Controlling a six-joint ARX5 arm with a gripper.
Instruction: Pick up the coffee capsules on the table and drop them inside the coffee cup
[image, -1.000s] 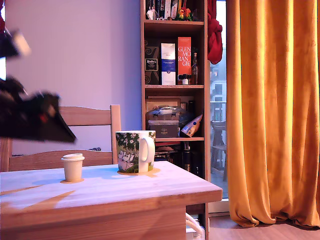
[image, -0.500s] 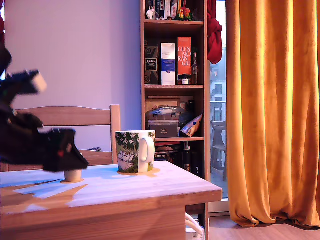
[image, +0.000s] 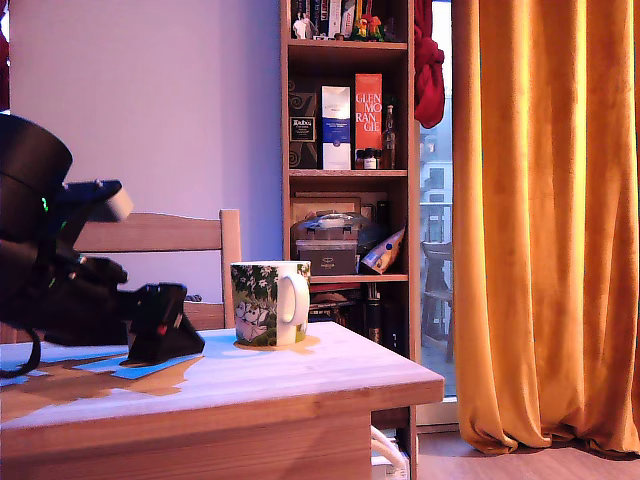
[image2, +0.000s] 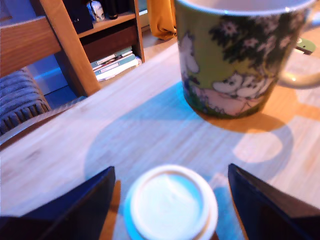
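the gripper (image2: 170, 200) stands wide open, its two dark fingers (image2: 75, 200) spread to either side of the coffee capsule (image2: 172, 202), gaps showing on both sides, nothing held. the capsule stands on the table (image2: 125, 130) showing a pale, round rimmed top in the wrist view; in the exterior view the gripper (image: 165, 335) hides it, low over the table (image: 300, 385). the coffee cup (image2: 240, 55) sits beyond the capsule at about 1 o'clock from it, well apart, green foliage and pale figures facing the wrist camera. in the exterior view the cup (image: 270, 303) stands upright at 3 o'clock of the gripper, handle toward that view's right, before a wooden chair (image: 150, 235)
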